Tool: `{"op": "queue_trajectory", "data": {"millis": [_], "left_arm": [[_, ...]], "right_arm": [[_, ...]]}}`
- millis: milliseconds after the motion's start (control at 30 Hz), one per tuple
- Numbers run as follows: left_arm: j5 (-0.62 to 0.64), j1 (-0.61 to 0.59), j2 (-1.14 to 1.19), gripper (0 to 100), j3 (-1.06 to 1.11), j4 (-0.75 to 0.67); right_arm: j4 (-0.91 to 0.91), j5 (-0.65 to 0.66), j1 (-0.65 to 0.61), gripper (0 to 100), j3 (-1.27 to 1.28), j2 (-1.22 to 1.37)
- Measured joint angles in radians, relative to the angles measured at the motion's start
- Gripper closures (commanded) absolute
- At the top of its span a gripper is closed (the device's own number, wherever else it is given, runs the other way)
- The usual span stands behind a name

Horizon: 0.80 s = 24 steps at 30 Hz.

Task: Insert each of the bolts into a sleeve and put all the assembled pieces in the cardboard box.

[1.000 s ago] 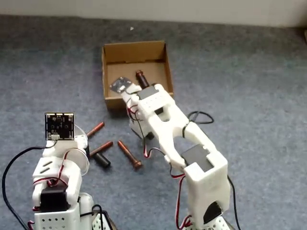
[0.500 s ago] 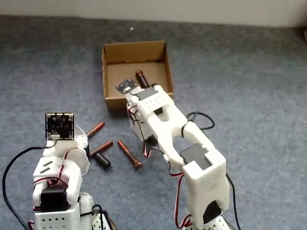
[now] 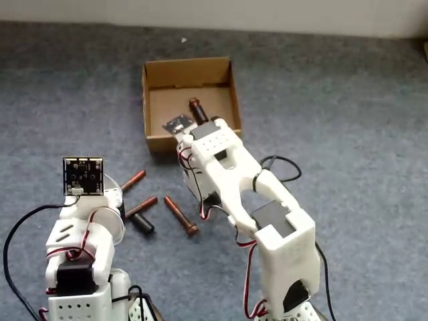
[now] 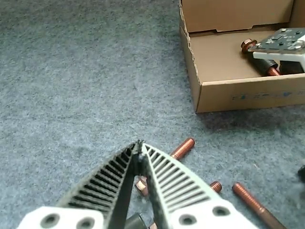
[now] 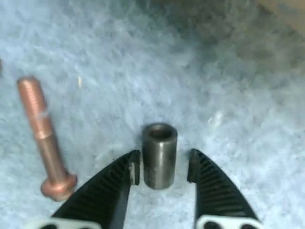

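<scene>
Already one sleeved bolt [image 3: 194, 106] lies in the cardboard box [image 3: 187, 70] at 12 o'clock on the surface [image 3: 334, 100], the right end effector [image 5: 159, 162] gaping around a loose sleeve [image 5: 159, 155], ready to grip, the left end effector [image 4: 139, 145] hanging closed over spare bolts [image 4: 182, 148].

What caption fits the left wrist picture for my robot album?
Left gripper shut over copper bolts on grey carpet; ahead, a sleeved bolt inside the cardboard box.

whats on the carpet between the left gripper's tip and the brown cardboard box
One copper-coloured threaded bolt lies just past the left gripper; beyond it, bare grey carpet up to the brown cardboard box, per the left wrist view.
</scene>
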Motion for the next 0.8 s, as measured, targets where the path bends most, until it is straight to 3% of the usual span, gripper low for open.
{"op": "queue_trajectory", "data": {"millis": [200,400,733,800], "left_arm": [[0.000,0.000,0.000,98,0.000,0.000],[0.000,0.000,0.000,98,0.000,0.000],[0.000,0.000,0.000,98,0.000,0.000],[0.000,0.000,0.000,98,0.000,0.000]], "right_arm": [[0.011,0.000,0.000,82.8,0.000,0.000],[-0.043,0.000,0.000,90.1,0.000,0.000],[-0.074,0.000,0.000,90.9,0.017,-0.002],[-0.092,0.000,-0.002,95.9,0.044,-0.003]]}}
